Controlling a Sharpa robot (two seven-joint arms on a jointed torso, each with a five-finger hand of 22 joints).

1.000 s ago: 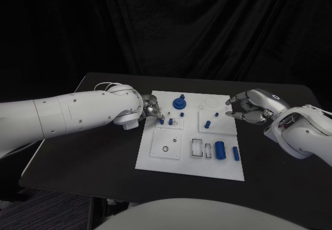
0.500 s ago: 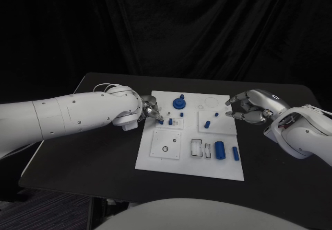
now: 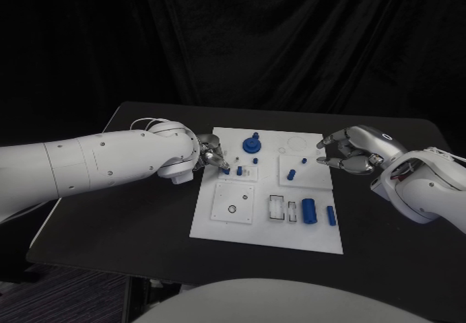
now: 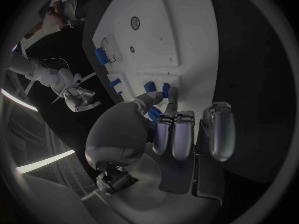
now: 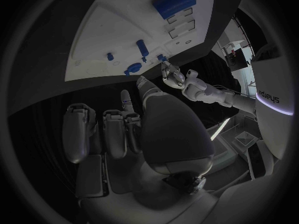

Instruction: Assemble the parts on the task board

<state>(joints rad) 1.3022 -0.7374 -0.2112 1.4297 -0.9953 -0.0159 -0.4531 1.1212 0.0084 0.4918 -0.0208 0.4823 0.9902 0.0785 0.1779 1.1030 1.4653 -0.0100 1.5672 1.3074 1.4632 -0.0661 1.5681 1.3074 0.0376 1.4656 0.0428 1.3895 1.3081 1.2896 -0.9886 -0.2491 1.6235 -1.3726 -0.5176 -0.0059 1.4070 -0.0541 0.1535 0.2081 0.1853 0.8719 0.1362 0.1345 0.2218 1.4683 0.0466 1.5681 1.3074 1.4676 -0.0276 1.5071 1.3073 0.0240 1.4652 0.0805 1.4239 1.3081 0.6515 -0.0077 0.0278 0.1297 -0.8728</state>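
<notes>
black cloth hangs behind the black table [image 3: 126, 222], and the white task board [image 3: 267, 232] lies in the middle of it. the left hand [image 3: 211, 156] sits at the board's far left edge, fingertips pinched around a small blue part [image 4: 151, 87] just beside two other blue pegs; whether the part is free of its socket i cannot tell. the right hand [image 3: 351, 153] hovers at the board's far right edge, fingers curled and apart, holding nothing. a large blue cylinder [image 3: 309, 210] lies near the board's near right corner, with a round blue knob [image 3: 252, 142] standing at the far side.
</notes>
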